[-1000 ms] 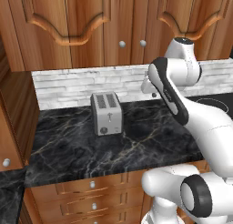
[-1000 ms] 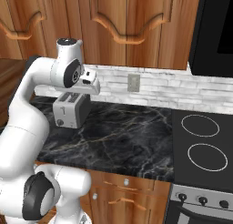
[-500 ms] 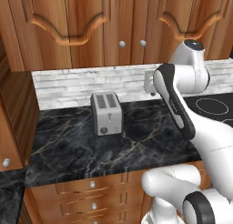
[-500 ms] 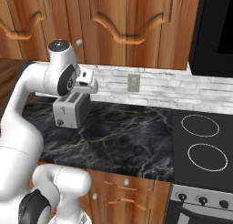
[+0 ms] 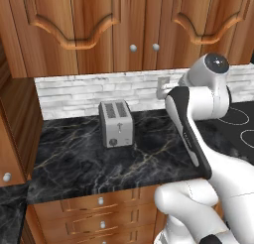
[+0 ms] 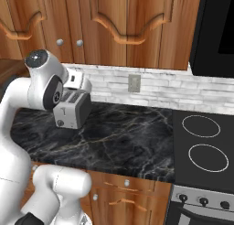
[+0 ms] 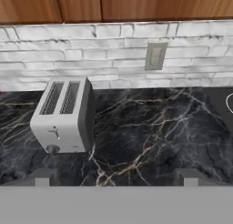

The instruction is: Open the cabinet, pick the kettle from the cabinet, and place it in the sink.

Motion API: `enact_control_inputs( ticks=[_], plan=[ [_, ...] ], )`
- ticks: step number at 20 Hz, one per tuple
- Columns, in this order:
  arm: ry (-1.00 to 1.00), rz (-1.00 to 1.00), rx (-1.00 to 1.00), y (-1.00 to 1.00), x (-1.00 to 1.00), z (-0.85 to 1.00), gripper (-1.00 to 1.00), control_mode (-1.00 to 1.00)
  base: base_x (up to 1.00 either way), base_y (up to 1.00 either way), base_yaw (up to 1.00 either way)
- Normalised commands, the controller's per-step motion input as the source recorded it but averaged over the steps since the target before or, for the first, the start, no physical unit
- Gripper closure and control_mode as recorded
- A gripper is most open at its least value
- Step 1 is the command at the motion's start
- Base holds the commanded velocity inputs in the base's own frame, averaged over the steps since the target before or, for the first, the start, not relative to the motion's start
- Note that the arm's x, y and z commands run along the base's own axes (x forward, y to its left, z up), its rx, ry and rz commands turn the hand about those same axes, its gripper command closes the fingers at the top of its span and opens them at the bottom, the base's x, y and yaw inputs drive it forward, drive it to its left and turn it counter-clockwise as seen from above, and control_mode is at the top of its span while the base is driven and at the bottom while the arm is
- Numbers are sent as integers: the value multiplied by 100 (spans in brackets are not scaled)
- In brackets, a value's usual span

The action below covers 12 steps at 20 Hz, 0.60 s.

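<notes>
The cabinet [image 5: 94, 30] hangs over the counter with its arched doors shut, and two round silver knobs [image 5: 133, 48] sit side by side at the door seam. It also spans the top of the right base view as the cabinet [image 6: 123, 23]. The kettle is hidden and the sink is out of view. My gripper [image 7: 116, 178] is open, its two fingertips [image 7: 43, 177] far apart with nothing between them. It hangs over the black marble counter [image 7: 150, 136] below the cabinet, facing the brick backsplash.
A silver toaster [image 5: 115, 124] stands on the counter left of my hand, and shows again as the toaster [image 6: 72, 109] and the toaster [image 7: 63, 116]. A wall outlet [image 7: 155, 56] is straight ahead. The stove top [image 6: 203, 141] lies to the right, with drawers [image 5: 101, 201] under the counter.
The arm's upper joints have drawn back toward the base. The toaster and the cabinet doors have not moved.
</notes>
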Motion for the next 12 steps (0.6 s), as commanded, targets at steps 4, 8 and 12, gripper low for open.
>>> enact_control_inputs(
  ticks=[4, 8, 12],
  plan=[
    [-1, -4, -3, 11, -4, 46, -100, -100, 0, 0, 0],
    [-1, 0, -6, 9, -2, 45, -100, -100, 0, 0, 0],
    [0, 0, -2, 2, -1, 41, -100, -100, 0, 0, 0]
  ],
)
